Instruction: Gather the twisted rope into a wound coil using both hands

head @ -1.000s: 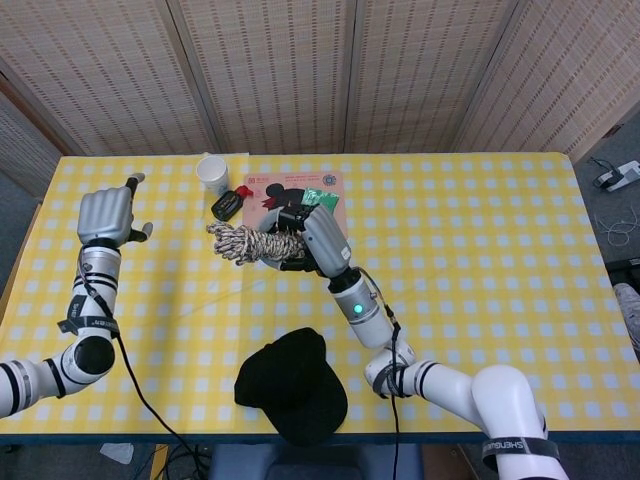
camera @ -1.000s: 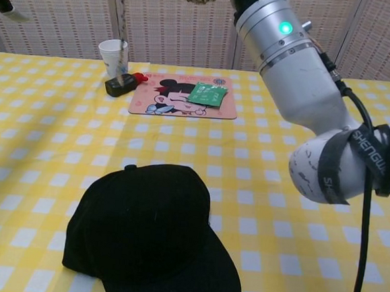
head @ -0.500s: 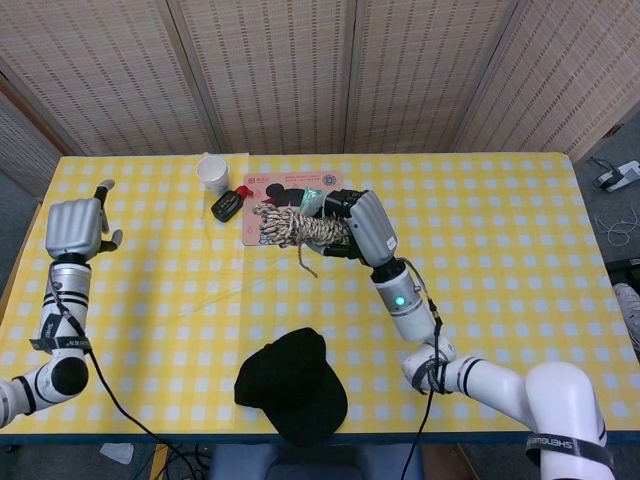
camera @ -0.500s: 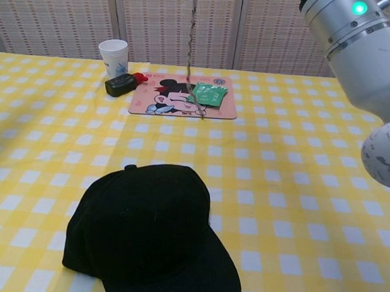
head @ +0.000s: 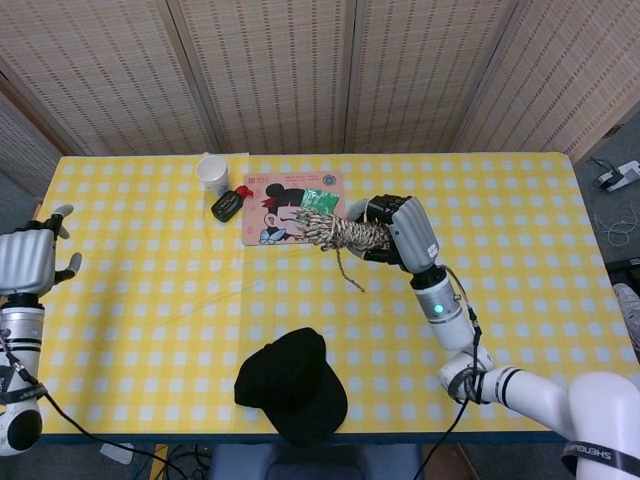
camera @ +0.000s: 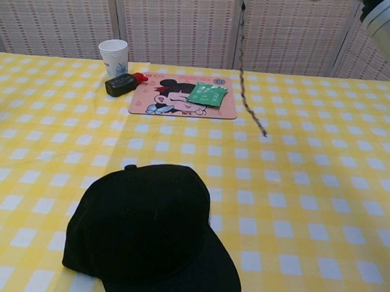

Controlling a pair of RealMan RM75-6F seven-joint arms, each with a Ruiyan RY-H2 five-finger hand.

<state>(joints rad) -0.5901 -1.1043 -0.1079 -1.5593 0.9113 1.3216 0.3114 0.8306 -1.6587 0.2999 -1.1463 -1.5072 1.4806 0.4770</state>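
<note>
A black cap (head: 291,385) sits at the table's (head: 520,280) near edge, with open checked cloth on both sides of it. Beyond the cap and to its right, the right hand (head: 405,232) is raised above the table, fingers wrapped around the wound rope (head: 345,232), a loose tail hanging down. Far left of the cap, past the table edge, the left hand (head: 27,262) is held up, holding nothing, fingers partly open. Further back lie a cartoon mat (head: 292,193), green packet (camera: 208,93) and paper cup (head: 212,173). The chest view shows the dangling tail and part of the right wrist.
</note>
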